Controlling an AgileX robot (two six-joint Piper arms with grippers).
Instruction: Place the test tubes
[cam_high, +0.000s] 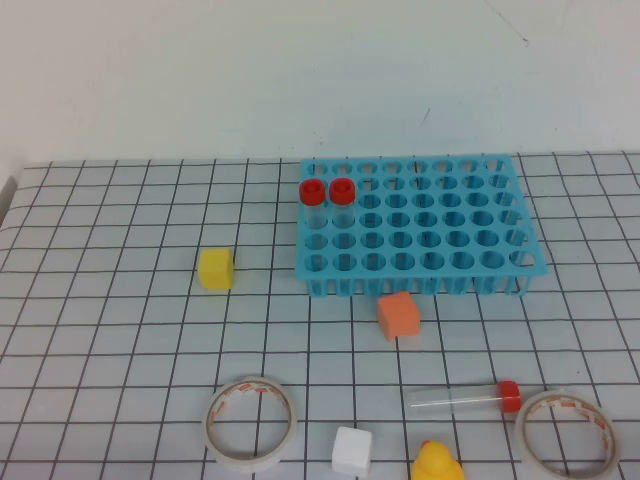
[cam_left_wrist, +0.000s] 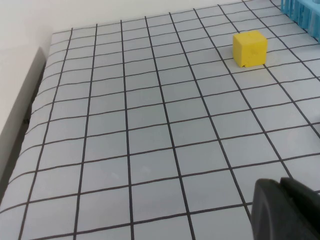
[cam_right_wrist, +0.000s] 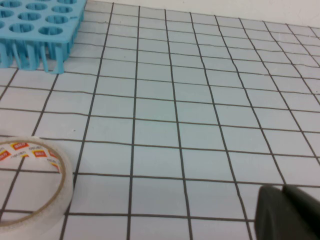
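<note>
A blue test tube rack stands at the back middle of the gridded table; one corner of it shows in the right wrist view. Two red-capped tubes stand upright in its far-left holes. A third clear tube with a red cap lies flat near the front right. Neither arm appears in the high view. My left gripper is shut and empty above bare table, well short of the yellow cube. My right gripper is likewise shut with nothing in it, over bare table beside a tape roll.
A yellow cube sits left of the rack and an orange cube just in front of it. Tape rolls lie at front left and front right. A white cube and a yellow duck sit at the front edge.
</note>
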